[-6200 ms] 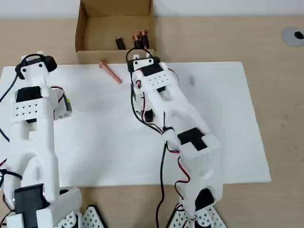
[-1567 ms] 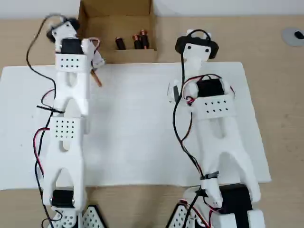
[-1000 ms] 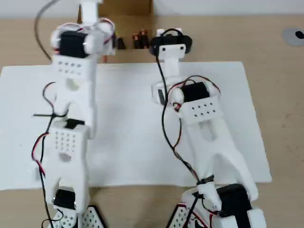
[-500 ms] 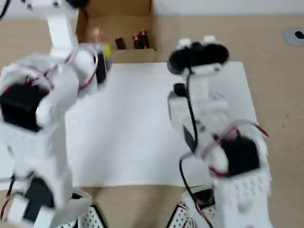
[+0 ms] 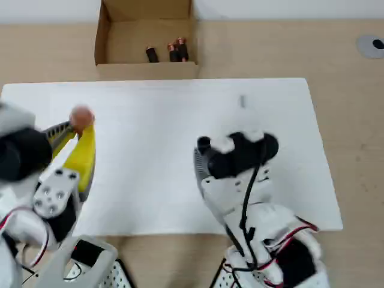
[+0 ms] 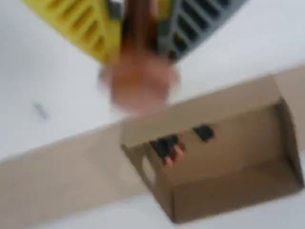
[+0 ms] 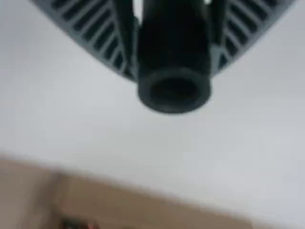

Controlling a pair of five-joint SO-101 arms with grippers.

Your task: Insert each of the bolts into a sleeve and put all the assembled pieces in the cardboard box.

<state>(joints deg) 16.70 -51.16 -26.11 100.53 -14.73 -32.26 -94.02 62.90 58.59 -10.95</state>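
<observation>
L gripper (image 5: pixel 73 127): clamped on bolt (image 5: pixel 81 116)
R gripper (image 7: pixel 174 45): grasping sleeve (image 5: pixel 204 143)
Gap: sleeve at bolt's 3 o'clock, well apart; axes look side by side, not mated

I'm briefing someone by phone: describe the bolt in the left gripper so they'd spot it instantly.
Over the left side of the white mat hangs the left gripper, one finger yellow. It clamps the bolt: copper, round-headed and bare, unlike the black-sleeved ones in the cardboard box.

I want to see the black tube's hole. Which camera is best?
Right wrist view: the sleeve faces the camera, hole open. High view gives a small dark end; left wrist view looks at the bolt.
</observation>
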